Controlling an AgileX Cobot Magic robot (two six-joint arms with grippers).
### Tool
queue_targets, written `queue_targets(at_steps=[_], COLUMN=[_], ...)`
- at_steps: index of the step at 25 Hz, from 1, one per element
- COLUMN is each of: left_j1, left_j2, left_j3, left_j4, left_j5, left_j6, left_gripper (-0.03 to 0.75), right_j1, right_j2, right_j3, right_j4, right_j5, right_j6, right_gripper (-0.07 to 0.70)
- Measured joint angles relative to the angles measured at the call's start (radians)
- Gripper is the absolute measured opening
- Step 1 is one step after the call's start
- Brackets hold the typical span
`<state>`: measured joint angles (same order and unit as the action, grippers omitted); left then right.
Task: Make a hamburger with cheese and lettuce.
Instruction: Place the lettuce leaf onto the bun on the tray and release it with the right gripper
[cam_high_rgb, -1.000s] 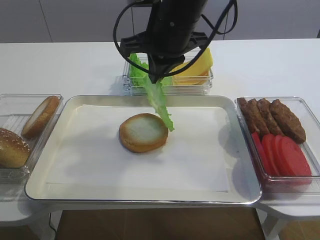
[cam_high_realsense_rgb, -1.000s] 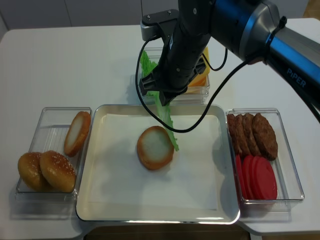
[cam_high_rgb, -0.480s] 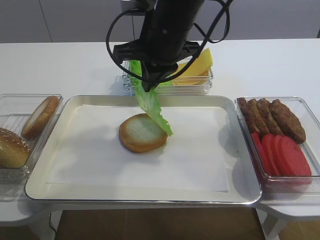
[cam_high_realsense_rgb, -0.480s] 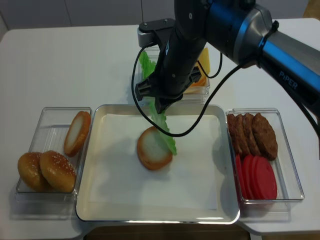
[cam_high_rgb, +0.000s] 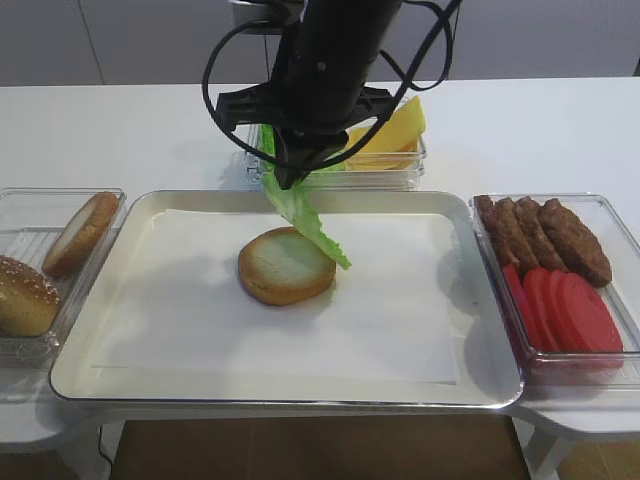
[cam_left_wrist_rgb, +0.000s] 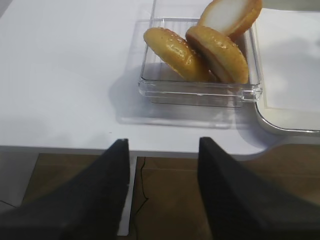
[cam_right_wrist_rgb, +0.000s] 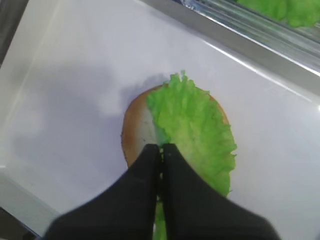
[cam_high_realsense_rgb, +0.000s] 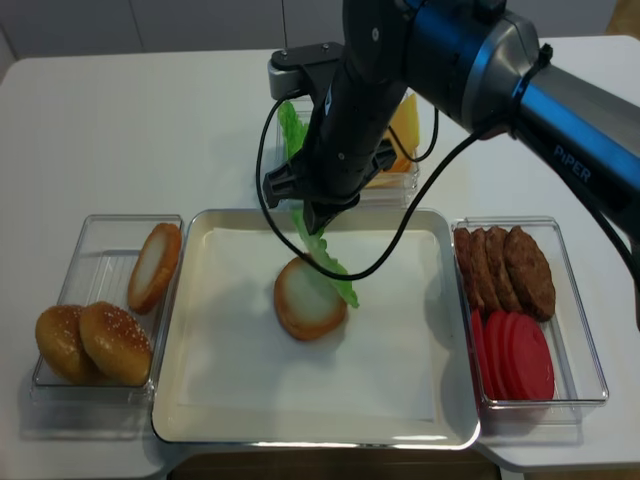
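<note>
Two high exterior views, two wrist views. In both high views the right gripper hung above the upper centre of the metal tray, clenched on the top edge of the lettuce, a crinkled green leaf that draped down and rightward over the far-right rim of the hamburger (a round bun half, pale toasted face up, golden-brown rim). The bun lay on white paper lining the tray, slightly left of centre.

Only the right wrist view looked straight down the closed black fingers: there the leaf covered the right half of the bun, its frilly edge spilling past the rim, with a strip of cream crumb bare at left. Whether the leaf touched the bun could not be told.

The cheese, smooth yellow-orange slices, leaned in a clear tub above the tray, visible in the high views only. They also showed brown patties and glossy red tomato slices in the right-hand tub.

The left wrist view alone showed the left gripper, fingers spread and holding nothing, over the table edge at lower frame, near the tub of sesame-seeded buns.
</note>
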<state>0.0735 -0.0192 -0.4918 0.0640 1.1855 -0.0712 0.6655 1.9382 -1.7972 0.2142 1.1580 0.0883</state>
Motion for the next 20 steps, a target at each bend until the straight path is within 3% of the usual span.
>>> queue_targets(at_steps=[13,20], left_j1=[0.000,0.000], left_j2=[0.000,0.000], left_j3=[0.000,0.000], left_j4=[0.000,0.000], left_j5=[0.000,0.000], left_j6=[0.000,0.000], left_gripper=[0.336,0.336], right_j1=[0.002,0.002], right_j2=[0.000,0.000], right_j3=[0.000,0.000], right_j4=[0.021,0.021], right_j5=[0.000,0.000], right_j6=[0.000,0.000], right_gripper=[0.039,0.117])
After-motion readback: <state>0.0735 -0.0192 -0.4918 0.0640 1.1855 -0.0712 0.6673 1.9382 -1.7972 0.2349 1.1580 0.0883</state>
